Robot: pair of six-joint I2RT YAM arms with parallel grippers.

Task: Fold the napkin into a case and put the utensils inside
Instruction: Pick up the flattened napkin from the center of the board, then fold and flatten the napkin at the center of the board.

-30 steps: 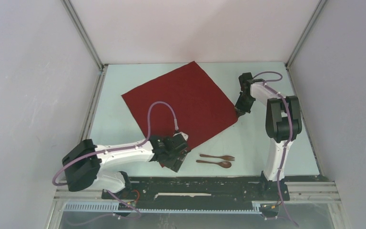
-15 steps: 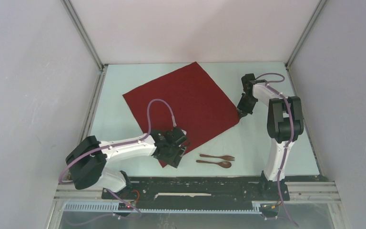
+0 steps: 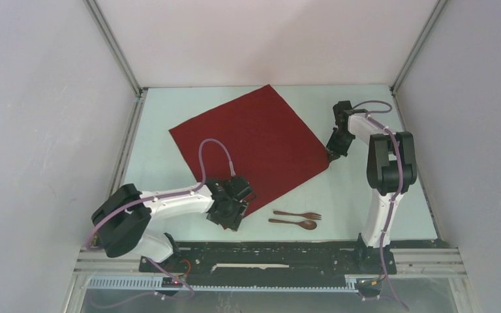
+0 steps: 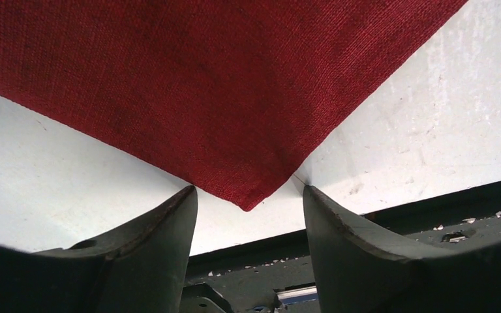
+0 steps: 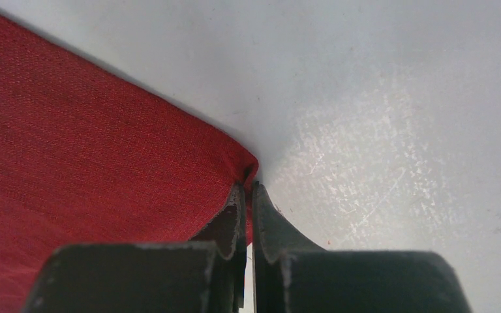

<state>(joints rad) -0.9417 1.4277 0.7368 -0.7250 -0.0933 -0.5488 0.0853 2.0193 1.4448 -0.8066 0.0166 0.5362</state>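
Observation:
The dark red napkin (image 3: pixel 251 147) lies flat and unfolded on the table, turned like a diamond. My left gripper (image 3: pixel 236 212) is open at the napkin's near corner (image 4: pixel 248 195), which lies between its two fingers in the left wrist view. My right gripper (image 3: pixel 332 154) is shut on the napkin's right corner (image 5: pixel 244 171), pinching the cloth edge. The dark brown fork (image 3: pixel 298 214) and spoon (image 3: pixel 293 223) lie side by side on the table, right of the left gripper.
A black rail (image 3: pixel 280 251) runs along the near table edge, just in front of the left gripper. Metal frame posts (image 3: pixel 119 59) and white walls bound the table at the back and sides.
The left gripper has drawn back a little to the left and toward the near corner. The right gripper has shifted slightly right, dragging the napkin's right corner with it.

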